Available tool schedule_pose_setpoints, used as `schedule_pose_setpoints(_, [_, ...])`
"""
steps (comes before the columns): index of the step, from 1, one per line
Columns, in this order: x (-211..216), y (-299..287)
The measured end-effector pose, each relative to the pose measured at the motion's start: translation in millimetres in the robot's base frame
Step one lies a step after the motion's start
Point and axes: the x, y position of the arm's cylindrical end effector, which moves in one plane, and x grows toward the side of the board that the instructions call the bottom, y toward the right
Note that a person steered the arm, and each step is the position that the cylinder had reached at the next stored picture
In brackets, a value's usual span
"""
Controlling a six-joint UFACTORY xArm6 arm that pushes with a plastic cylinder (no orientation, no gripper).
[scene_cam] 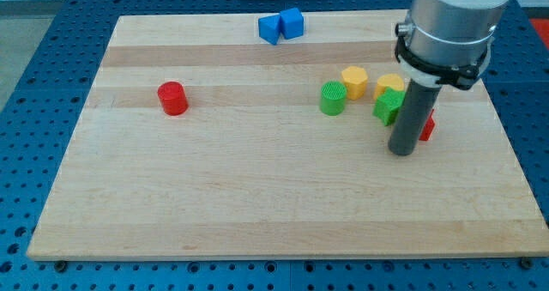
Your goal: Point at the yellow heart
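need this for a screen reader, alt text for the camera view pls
My tip rests on a wooden board beside a red block, below a green block and two yellow blocks. A green cylinder, red cylinder and two blue blocks lie elsewhere.

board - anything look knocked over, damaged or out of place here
Nothing stands out. All blocks sit flat on the wooden board. The red cylinder sits alone at the view's left and two blue blocks touch near the top. My tip rests beside the green block, partly hiding a red block.
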Motion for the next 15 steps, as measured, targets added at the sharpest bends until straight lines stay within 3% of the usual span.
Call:
schedule_pose_setpoints(3, [-20.1, -19.0])
schedule_pose_setpoints(6, [-27.0, -190.3])
schedule_pose_setpoints(7, [-56.5, -192.0])
schedule_pose_setpoints(9, [-150.0, -179.2])
schedule_pose_setpoints(10, [-170.2, -143.7])
schedule_pose_setpoints(12, [-178.3, -43.9])
schedule_pose_setpoints(15, [-140.2, 77.2])
